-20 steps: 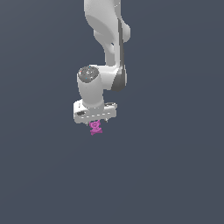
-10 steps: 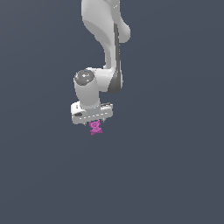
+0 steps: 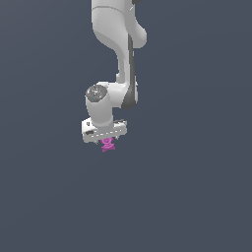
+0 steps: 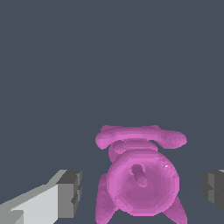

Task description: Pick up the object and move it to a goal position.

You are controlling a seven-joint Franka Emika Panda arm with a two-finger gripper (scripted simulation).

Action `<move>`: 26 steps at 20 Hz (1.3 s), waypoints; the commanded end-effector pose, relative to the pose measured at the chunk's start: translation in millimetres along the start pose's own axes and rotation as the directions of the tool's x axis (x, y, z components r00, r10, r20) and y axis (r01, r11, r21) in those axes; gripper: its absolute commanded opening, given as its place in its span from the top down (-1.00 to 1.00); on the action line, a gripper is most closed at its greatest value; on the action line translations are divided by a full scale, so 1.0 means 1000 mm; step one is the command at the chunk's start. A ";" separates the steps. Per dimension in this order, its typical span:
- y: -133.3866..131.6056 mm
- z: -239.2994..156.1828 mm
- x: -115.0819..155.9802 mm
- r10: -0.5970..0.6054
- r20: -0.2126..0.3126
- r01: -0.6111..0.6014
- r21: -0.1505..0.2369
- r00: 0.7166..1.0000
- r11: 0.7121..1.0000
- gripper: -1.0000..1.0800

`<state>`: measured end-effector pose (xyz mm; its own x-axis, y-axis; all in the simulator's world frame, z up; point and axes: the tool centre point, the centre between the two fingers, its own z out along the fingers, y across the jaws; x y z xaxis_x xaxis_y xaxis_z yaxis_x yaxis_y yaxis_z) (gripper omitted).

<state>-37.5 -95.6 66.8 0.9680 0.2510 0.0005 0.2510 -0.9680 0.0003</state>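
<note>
We see the object (image 3: 108, 144), a small magenta-pink lumpy figurine much like a teddy bear, sitting directly beneath the white pincer (image 3: 109, 143) in the exterior view, roughly at the middle of the picture against a plain dark grey-blue ground. In the wrist view the object (image 4: 141, 177) lies between the two grey fingertip pads (image 4: 70, 194), its rounded head facing the camera and its limbs spread out beyond it. There we see a clear gap on each side between the figurine and the pads, so the pincer stands wide and is not clamped on it. Whether the figurine rests on a worktop or hangs above one we cannot tell. Above the pincer rises the white arm (image 3: 118, 34) with its dark joint seam. We can read no brand, label or writing anywhere.
</note>
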 end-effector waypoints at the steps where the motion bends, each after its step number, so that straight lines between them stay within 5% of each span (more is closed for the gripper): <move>1: 0.000 0.013 -0.001 -0.001 0.001 0.001 0.000 1.000 1.000 -0.92; 8: 0.000 0.026 0.000 -0.002 0.000 0.002 0.000 1.000 1.000 -0.92; 9: 0.000 0.026 0.000 -0.002 0.000 0.002 0.000 1.000 1.000 1.00; 26: -0.002 0.014 -0.001 -0.001 0.001 0.001 0.000 1.000 1.000 1.00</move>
<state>-39.2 -94.7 48.5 0.9677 0.2520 -0.0010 0.2520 -0.9677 -0.0002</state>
